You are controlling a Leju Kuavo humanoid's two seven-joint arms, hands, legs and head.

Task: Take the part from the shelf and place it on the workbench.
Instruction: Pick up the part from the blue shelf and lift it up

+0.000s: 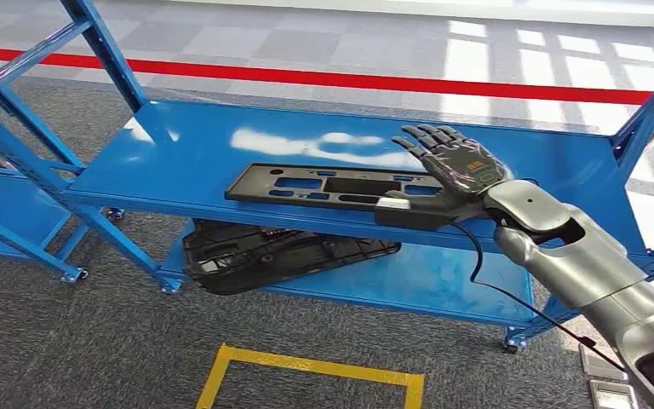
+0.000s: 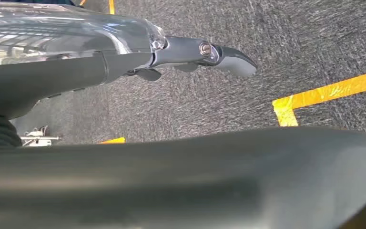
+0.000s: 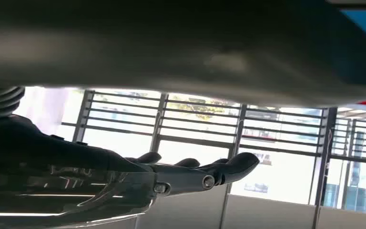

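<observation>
A flat black part [image 1: 332,186] with several cut-outs lies on the upper level of the blue shelf [image 1: 187,162], near its front edge. My right hand [image 1: 456,166] is at the part's right end. Its fingers are spread and raised over the part, and its thumb [image 1: 409,209] lies along the part's front right corner. In the right wrist view the right hand [image 3: 190,174] shows straight fingers with nothing between them. My left hand [image 2: 195,52] hangs over the grey carpet with its fingers extended and holds nothing.
A second, bulkier black part [image 1: 281,251] lies on the lower shelf level. Blue uprights [image 1: 17,136] frame the shelf on both sides. Yellow floor tape [image 1: 306,366] marks a box in front of the shelf, and a red line [image 1: 349,81] runs behind it.
</observation>
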